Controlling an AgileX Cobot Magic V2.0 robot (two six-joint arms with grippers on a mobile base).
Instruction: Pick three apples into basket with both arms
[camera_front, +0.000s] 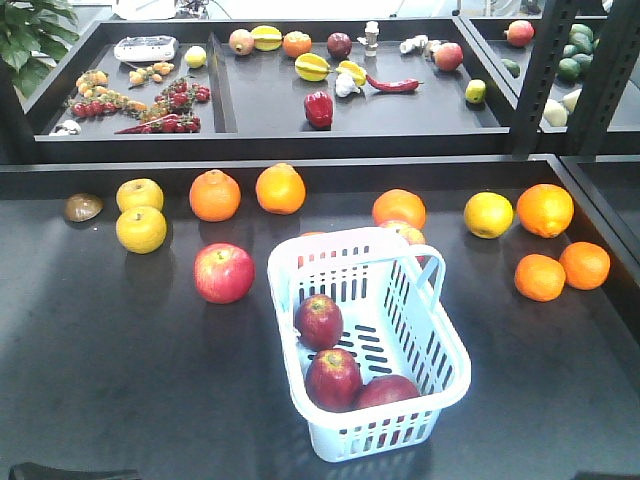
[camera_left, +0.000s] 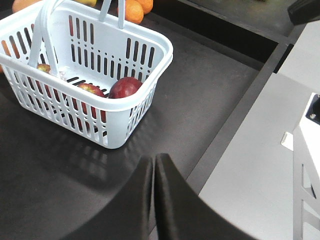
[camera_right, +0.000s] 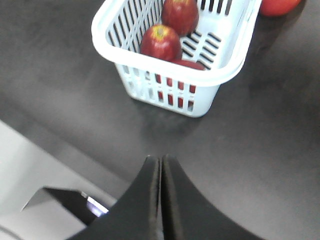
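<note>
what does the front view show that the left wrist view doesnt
Only the front-facing view shows a fourth red apple on the table left of the basket, two yellow fruits, a brown item at far left, and the upper shelf trays of produce.

Only the left wrist view shows the left gripper's fingers shut with nothing between them, and the pale floor past the table edge.

Both show the basket with three apples inside and oranges behind it.
</note>
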